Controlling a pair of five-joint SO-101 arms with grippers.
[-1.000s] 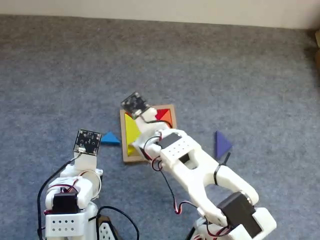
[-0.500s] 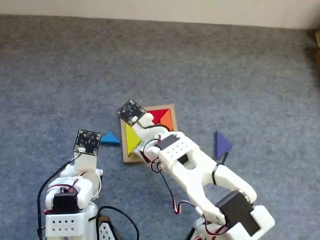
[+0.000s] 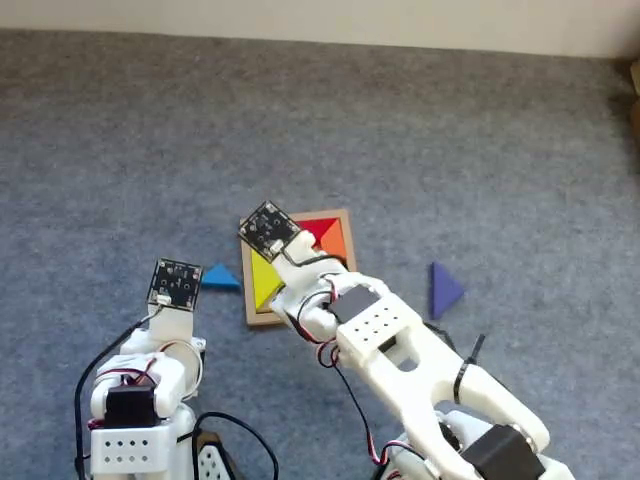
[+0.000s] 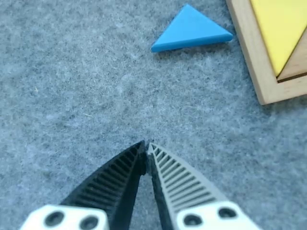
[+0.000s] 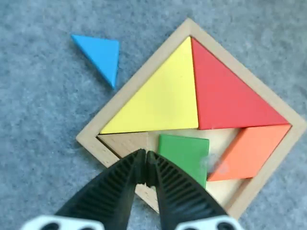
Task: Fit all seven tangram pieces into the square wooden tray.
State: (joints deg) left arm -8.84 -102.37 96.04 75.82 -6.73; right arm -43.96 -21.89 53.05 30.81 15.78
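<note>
The square wooden tray [image 5: 91, 142] [image 3: 247, 300] holds a yellow triangle [image 5: 160, 98], a red triangle [image 5: 225, 93], an orange piece [image 5: 249, 151] and a green square [image 5: 184, 153]. My right gripper [image 5: 145, 160] hangs shut above the tray's near edge, beside the green square. A blue triangle [image 4: 192, 31] [image 3: 221, 277] lies on the carpet just left of the tray. My left gripper [image 4: 146, 148] is shut and empty above the carpet, short of the blue triangle. A purple triangle [image 3: 443, 288] lies right of the tray.
Grey carpet [image 3: 450, 130] covers the table, open beyond the tray. The right arm's white body [image 3: 400, 350] stretches over the tray's near part. The left arm's base [image 3: 135, 400] stands at the near left.
The right arm has drawn back toward its base and its wrist shifted slightly over the tray. The left arm has kept still.
</note>
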